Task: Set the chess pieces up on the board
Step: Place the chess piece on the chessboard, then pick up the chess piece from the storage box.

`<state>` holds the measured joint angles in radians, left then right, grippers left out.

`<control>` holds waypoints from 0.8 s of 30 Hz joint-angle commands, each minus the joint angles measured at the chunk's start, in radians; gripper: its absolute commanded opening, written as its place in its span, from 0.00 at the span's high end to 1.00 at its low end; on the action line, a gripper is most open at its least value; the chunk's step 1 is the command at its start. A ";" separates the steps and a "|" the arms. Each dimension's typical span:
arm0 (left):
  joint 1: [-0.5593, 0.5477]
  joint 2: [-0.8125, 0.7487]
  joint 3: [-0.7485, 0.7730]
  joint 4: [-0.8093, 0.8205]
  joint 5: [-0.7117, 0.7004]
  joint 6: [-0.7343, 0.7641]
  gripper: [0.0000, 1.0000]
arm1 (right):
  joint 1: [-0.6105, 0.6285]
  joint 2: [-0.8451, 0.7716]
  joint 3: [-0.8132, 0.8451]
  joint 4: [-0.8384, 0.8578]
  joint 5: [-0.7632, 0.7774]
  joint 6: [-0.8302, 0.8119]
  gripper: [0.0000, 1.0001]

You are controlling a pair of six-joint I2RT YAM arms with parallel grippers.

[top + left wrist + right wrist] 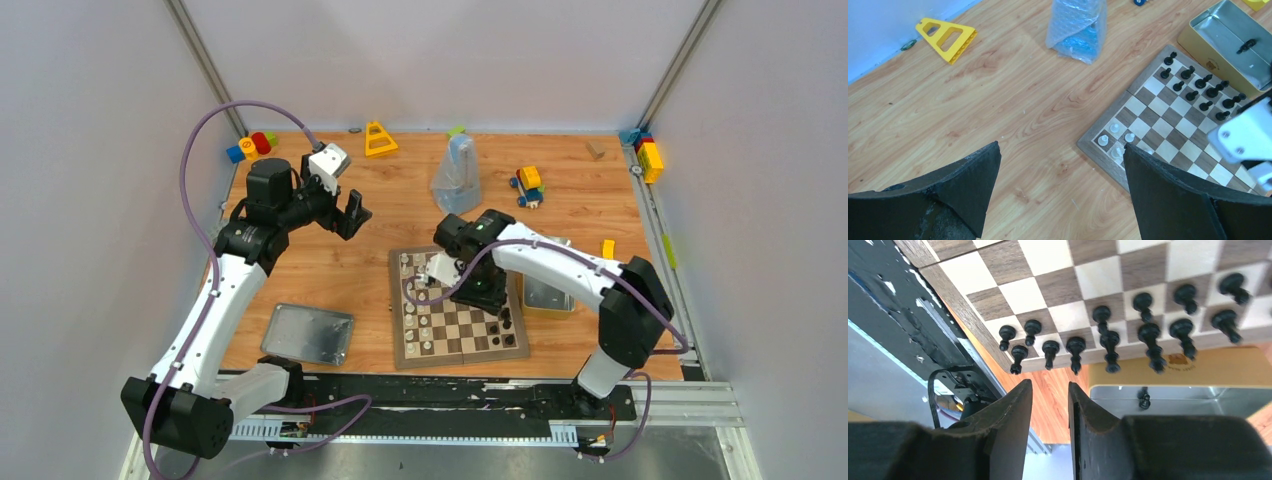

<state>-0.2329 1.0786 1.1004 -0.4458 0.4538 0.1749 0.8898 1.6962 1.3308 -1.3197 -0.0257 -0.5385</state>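
The board lies in front of the arms, with cream-white chess pieces on its left side and black chess pieces on its right. My right gripper hovers over the board's right part. In the right wrist view its jaws stand slightly apart with nothing between them, above two rows of black pieces. One black piece lies in the tin. My left gripper is wide open and empty, raised over bare table left of the board.
The silver tin lid lies left of the board, and the tin sits at its right edge. A bubble-wrap bag, a yellow triangular block and coloured toy blocks stand at the back.
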 commanded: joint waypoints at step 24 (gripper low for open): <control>0.007 -0.008 0.021 0.037 0.044 0.005 0.00 | -0.654 -0.112 -0.148 0.227 -0.022 -0.302 0.68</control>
<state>-0.2329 1.0786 1.1004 -0.4446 0.4770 0.1738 0.2699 1.5455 1.2015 -1.1793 -0.0616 -0.7593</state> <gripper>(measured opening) 0.998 0.326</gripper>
